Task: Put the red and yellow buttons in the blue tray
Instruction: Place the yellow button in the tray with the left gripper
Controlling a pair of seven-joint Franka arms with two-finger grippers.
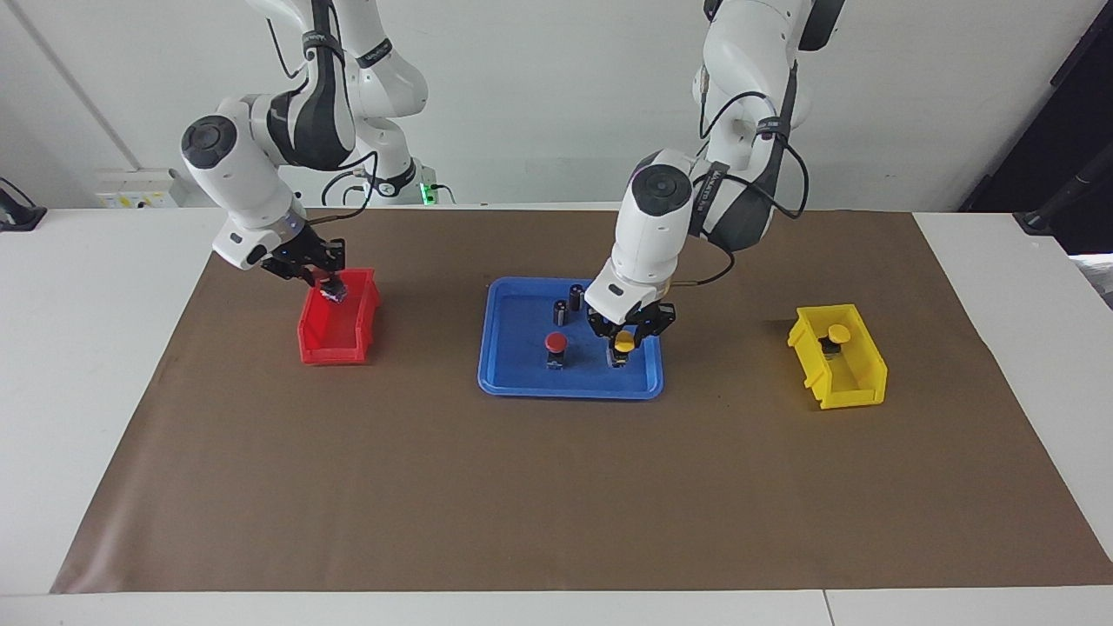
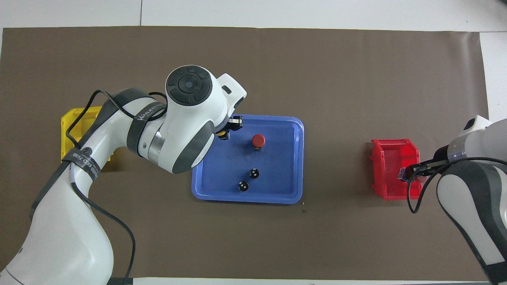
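We read the clock from the overhead view, centred on the blue tray [image 2: 245,198], with twelve o'clock pointing away from the robots.

The left gripper [image 1: 623,337] hangs over the tray at about ten o'clock, its fingers closed on the cap of a yellow button [image 1: 623,345]. The facing view shows this grip plainly, with the button upright and its black base down; we cannot tell whether it touches the tray floor. From overhead the arm's wrist hides nearly all of it, leaving a sliver of yellow.

A red button [image 2: 258,139] stands upright in the tray at one o'clock, beside the held one but apart from it. Two dark cylinders [image 2: 254,173] stand at five and six o'clock.

The red bin [image 1: 335,335] sits on the bench [image 1: 556,504] at three o'clock. The right gripper [image 2: 410,173] is over it, clamped on a second red button [image 2: 420,178] held on its side. Overhead we see both the red cap and the pale base poking from the fingers; the facing view shows only the base.

The yellow bin [image 1: 839,369] lies at nine o'clock. The facing view shows a second yellow button [image 1: 837,333] standing in it; overhead, the left arm covers that spot.
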